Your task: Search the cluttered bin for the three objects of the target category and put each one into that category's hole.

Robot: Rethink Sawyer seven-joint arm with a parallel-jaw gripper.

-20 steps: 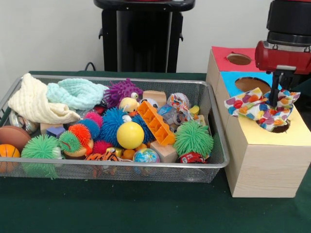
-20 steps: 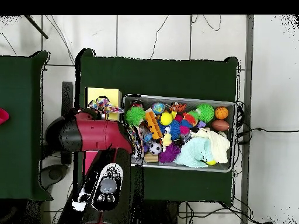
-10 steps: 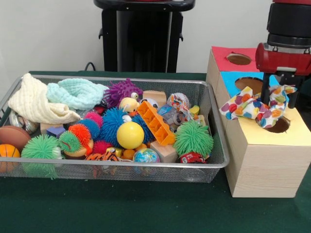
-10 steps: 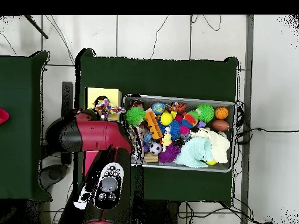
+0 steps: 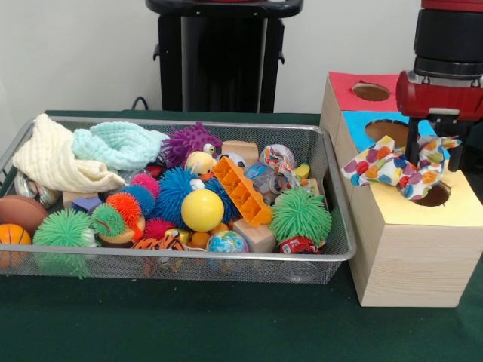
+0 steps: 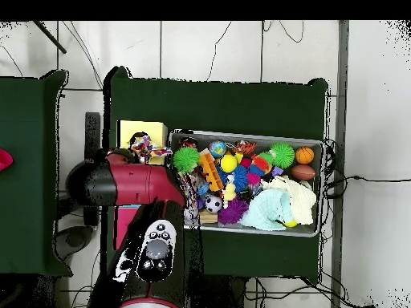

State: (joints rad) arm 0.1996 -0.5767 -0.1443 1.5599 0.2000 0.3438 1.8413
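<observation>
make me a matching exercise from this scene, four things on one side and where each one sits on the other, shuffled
Things:
1. spotted cloth
2. yellow ball
3. cream cloth
4. orange block

Places (front view):
A. far left corner of the wire bin
B. draped on the wooden box beside the yellow hole
C. front middle of the bin, among fuzzy balls
D. leaning tilted, just right of the yellow ball

Pairs: 1-B, 2-C, 3-A, 4-D
</observation>
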